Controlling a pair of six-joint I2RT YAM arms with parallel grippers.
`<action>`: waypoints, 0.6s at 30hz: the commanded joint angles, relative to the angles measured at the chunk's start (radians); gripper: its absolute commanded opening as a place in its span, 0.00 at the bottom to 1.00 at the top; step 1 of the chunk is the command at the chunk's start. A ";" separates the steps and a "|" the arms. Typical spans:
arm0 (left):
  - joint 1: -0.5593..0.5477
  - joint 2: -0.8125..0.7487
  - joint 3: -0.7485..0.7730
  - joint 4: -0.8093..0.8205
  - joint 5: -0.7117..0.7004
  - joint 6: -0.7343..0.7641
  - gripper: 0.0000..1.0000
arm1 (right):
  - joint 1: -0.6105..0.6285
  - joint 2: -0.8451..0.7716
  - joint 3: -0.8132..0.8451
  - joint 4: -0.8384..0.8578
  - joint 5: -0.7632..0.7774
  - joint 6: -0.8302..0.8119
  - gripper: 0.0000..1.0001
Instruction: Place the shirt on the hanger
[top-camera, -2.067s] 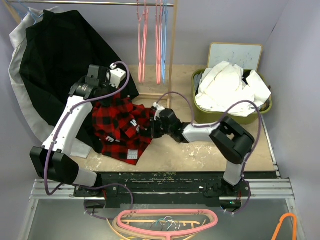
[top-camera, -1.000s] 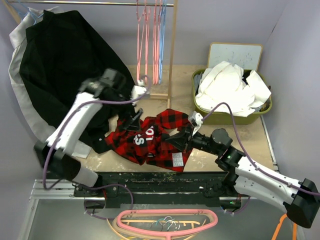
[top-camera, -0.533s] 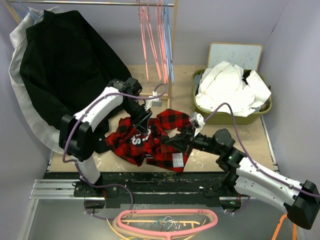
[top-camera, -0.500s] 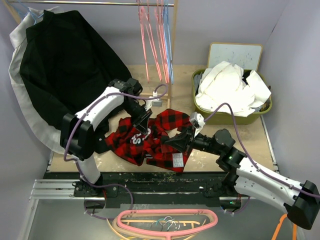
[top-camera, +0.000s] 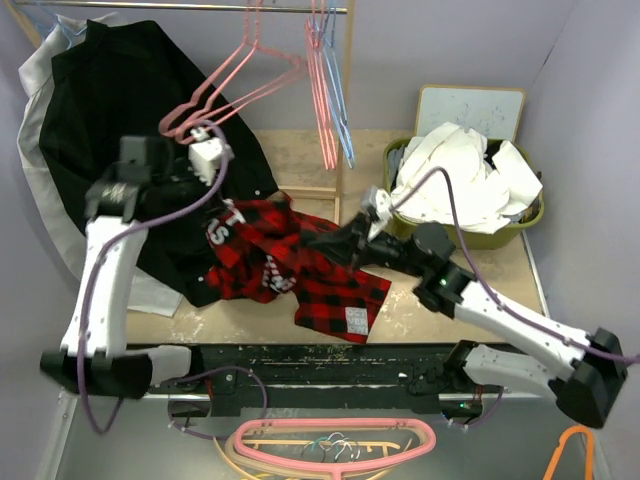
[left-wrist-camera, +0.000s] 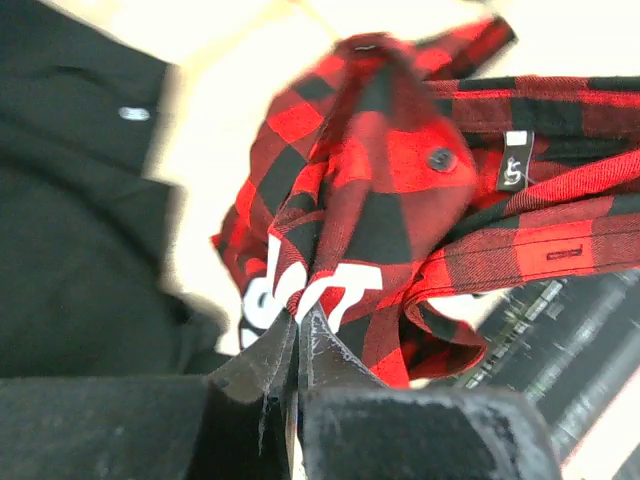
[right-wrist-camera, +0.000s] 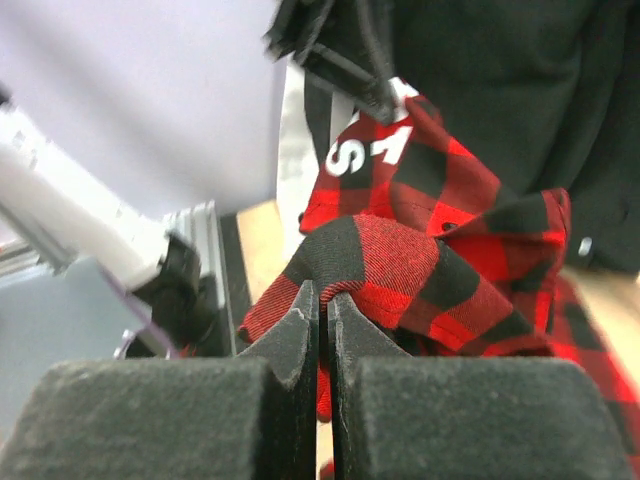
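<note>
Red-black plaid shirt (top-camera: 285, 265) sits centre frame in the top view, bunched and stretched between both arms, with its lower hem on the table (top-camera: 440, 300).

- Left arm rises from the lower-left base, elbow high at the left, wrist turned in toward centre.
- Left gripper (left-wrist-camera: 297, 335) is clamped on a fold by the white letters.
- Right arm runs diagonally from the lower-right base to centre.
- Right gripper (top-camera: 335, 243) is pinched tight on a plaid fold.

Only the top view shows the light-blue hanger (top-camera: 342, 120). It hangs on the rail at top centre, apart from the shirt and beside a pink hanger (top-camera: 235, 85) tilted out to the left. The left wrist view adds a button and a collar label. The right wrist view shows the left gripper above, holding the lettered part.
</note>
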 joint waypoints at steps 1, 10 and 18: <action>0.070 -0.199 0.022 0.108 -0.145 -0.133 0.00 | -0.003 0.174 0.283 0.140 -0.021 -0.105 0.00; 0.093 -0.227 -0.247 0.077 -0.346 -0.041 0.00 | -0.003 0.080 -0.058 0.257 0.032 0.095 0.00; 0.087 -0.072 -0.460 0.039 -0.443 0.088 0.00 | -0.002 -0.175 -0.409 0.021 0.108 0.278 0.00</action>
